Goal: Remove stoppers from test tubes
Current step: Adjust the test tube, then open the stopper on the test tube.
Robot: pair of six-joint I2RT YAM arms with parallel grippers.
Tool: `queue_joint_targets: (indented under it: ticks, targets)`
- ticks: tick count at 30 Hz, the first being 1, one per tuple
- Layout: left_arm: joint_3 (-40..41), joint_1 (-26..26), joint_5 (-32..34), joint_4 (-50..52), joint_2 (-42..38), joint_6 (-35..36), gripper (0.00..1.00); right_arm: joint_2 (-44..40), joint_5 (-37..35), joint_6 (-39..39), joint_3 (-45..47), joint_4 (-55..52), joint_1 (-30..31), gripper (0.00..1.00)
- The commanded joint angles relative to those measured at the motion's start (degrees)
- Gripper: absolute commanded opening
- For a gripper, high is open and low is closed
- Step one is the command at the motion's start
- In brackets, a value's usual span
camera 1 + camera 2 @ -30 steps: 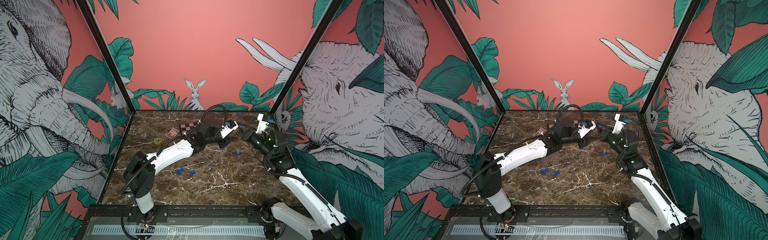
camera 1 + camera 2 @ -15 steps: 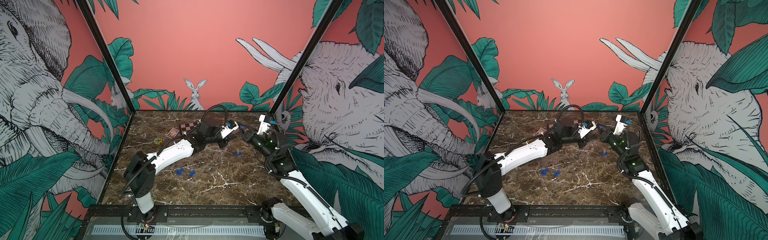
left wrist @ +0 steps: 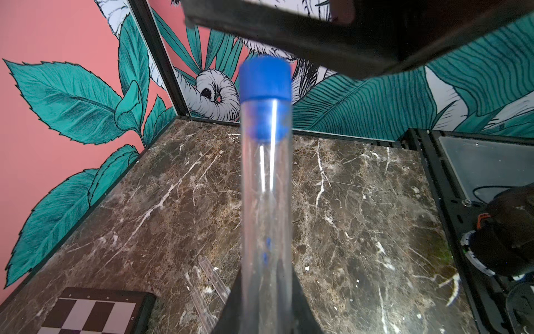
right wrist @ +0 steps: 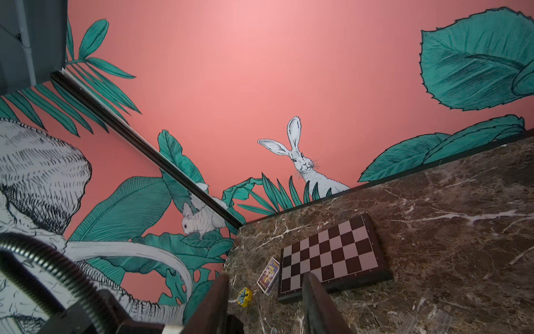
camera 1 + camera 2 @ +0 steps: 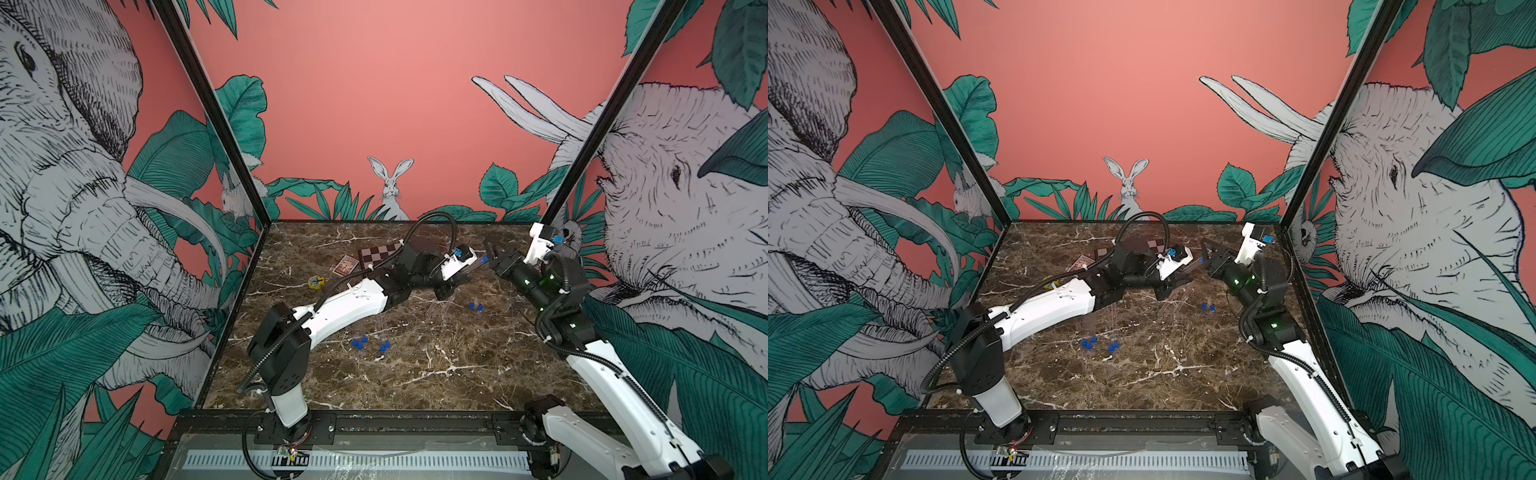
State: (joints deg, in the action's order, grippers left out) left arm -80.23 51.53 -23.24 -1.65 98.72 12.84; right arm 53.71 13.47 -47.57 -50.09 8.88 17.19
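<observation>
The left gripper is clamped on the lower end of a clear test tube, held above the far part of the marble table with its blue stopper seated in the mouth. The right gripper is close by the stopper, jaws apart and empty (loose stoppers lie on the marble).

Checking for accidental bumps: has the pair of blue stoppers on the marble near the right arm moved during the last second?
No. The stoppers lie just where they did relative to the chessboard.
</observation>
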Motion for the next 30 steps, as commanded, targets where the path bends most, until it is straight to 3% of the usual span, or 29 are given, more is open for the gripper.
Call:
queue_joint_targets:
  ticks: [1,8,21,26,30]
  targets:
    - [-0.23,0.57,0.9,1.51,-2.4,-2.09,0.0,3.94,4.27,-5.35,-1.46,2.98,-0.32,0.41]
    - [-1.41,0.68,5.02,3.12,-1.69,-7.43,0.0,7.73,8.57,-9.87,-1.34,6.58,-0.47,0.4]
    - [-1.78,0.77,7.47,4.99,-1.8,-9.52,0.0,8.04,8.77,-10.14,-1.86,6.14,-1.28,0.14]
    - [-2.43,0.77,7.27,6.0,-1.77,-9.43,0.0,9.1,9.54,-10.27,-2.1,5.99,-1.27,0.23]
    - [-3.44,0.77,6.73,7.36,-1.6,-8.9,0.0,9.35,9.4,-9.76,-2.65,5.13,-1.28,0.19]
